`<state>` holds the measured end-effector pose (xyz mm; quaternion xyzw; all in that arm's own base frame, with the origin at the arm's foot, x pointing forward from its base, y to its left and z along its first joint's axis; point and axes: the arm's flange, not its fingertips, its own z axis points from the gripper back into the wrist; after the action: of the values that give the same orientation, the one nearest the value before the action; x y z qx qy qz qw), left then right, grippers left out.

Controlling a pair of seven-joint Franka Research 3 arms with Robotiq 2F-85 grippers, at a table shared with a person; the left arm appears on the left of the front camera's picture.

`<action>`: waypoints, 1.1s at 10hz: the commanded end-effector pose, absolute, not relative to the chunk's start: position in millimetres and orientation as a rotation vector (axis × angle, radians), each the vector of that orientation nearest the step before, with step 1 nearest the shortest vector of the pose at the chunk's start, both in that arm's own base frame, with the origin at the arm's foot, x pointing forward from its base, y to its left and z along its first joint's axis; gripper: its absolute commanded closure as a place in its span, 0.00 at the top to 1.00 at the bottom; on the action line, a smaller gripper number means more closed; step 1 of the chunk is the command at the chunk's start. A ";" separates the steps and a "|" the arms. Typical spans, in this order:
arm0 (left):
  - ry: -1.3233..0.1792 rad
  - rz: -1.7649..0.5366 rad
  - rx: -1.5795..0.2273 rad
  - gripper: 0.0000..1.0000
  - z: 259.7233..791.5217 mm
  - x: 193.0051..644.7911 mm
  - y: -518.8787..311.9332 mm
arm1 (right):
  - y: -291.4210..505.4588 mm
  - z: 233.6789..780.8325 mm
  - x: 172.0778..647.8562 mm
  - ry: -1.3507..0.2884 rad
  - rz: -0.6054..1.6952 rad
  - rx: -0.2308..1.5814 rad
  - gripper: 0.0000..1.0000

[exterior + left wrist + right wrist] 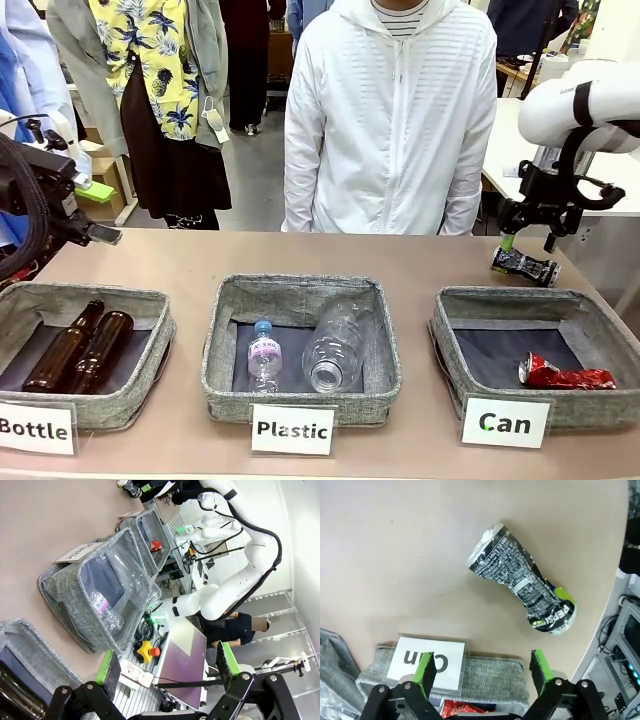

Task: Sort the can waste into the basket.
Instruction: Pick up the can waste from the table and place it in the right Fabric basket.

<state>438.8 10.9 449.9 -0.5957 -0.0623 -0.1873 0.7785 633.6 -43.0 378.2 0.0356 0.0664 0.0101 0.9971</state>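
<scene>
A crushed black-and-silver can lies on the table behind the basket signed "Can". My right gripper hangs open just above that can. In the right wrist view the can lies flat on the tabletop ahead of the open gripper, clear of both fingers. A crushed red can rests inside the basket, and its top also peeks out between the fingers. My left gripper is raised at the far left, open and holding nothing.
A middle basket signed "Plastic" holds two clear bottles. The left basket signed "Bottle" holds two brown glass bottles. A person in a white jacket stands at the far side. The table edge runs close to the right of the black can.
</scene>
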 end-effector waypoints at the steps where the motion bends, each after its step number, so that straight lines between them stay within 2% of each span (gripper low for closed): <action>1: -0.133 -0.407 -1.275 1.00 451.6 436.6 10.7 | -42.9 356.2 652.2 0.166 0.056 0.045 1.00; 4: -0.133 -0.407 -1.275 1.00 451.6 436.6 10.7 | -37.9 325.2 656.7 0.168 0.080 0.038 1.00; 8: -0.133 -0.407 -1.275 1.00 451.6 436.6 10.7 | -29.9 312.3 659.1 0.203 0.094 0.036 1.00; 10: -0.133 -0.407 -1.275 1.00 451.6 436.6 10.7 | -33.1 309.8 657.4 0.207 0.065 0.015 0.85; 11: -0.133 -0.407 -1.275 1.00 451.6 436.6 10.7 | -34.3 309.5 656.4 0.205 0.068 0.027 0.89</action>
<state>438.8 10.9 450.0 -0.5957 -0.0624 -0.1873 0.7785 650.1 -31.5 308.2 0.0298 0.1005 0.0329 0.9939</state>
